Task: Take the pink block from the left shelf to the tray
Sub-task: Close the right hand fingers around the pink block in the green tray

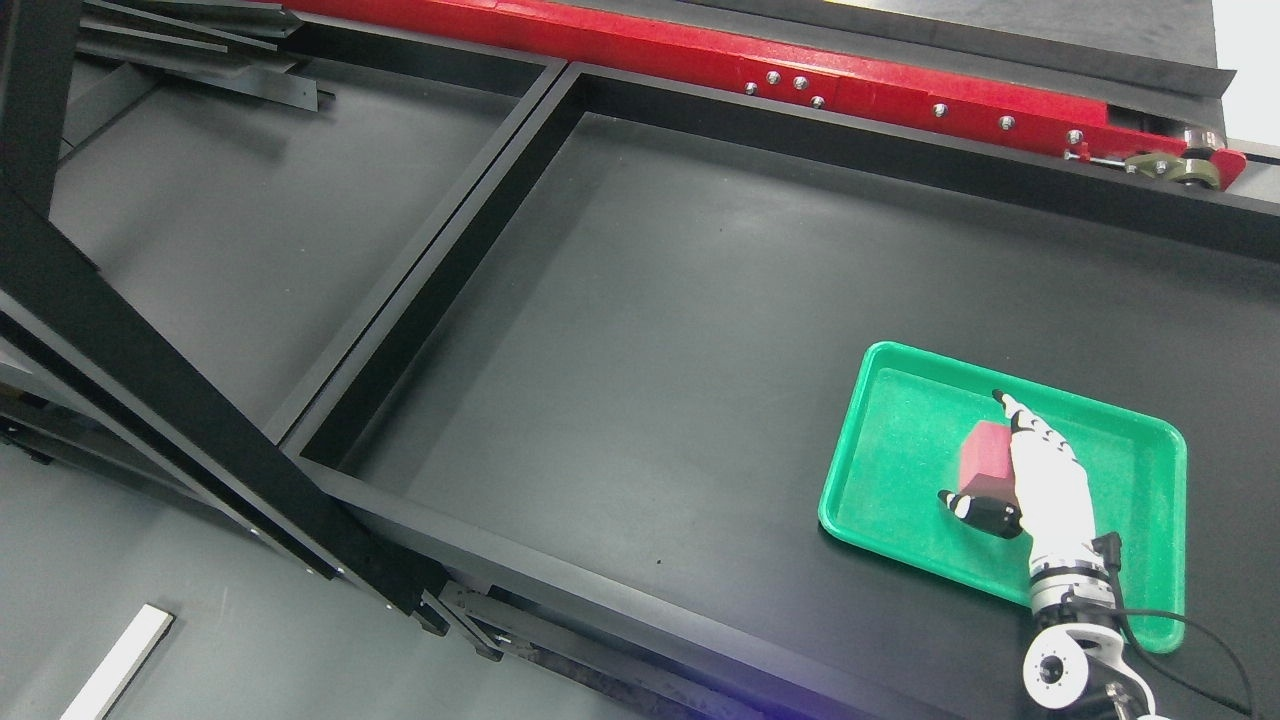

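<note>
Looking like the pick-up step: the right hand (1040,490) has fingers loosely spread beside the pink block (990,458) sitting in the green tray (880,470), so next it probably just closes on it.

Glossy green plastic tray (900,440), matt black tabletop (650,330), painted red metal rail (700,60)

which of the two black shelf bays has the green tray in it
The larger bay on the right. The green tray sits at its near right, with the pink block and right robot hand over it. The left bay holds no tray.
</note>
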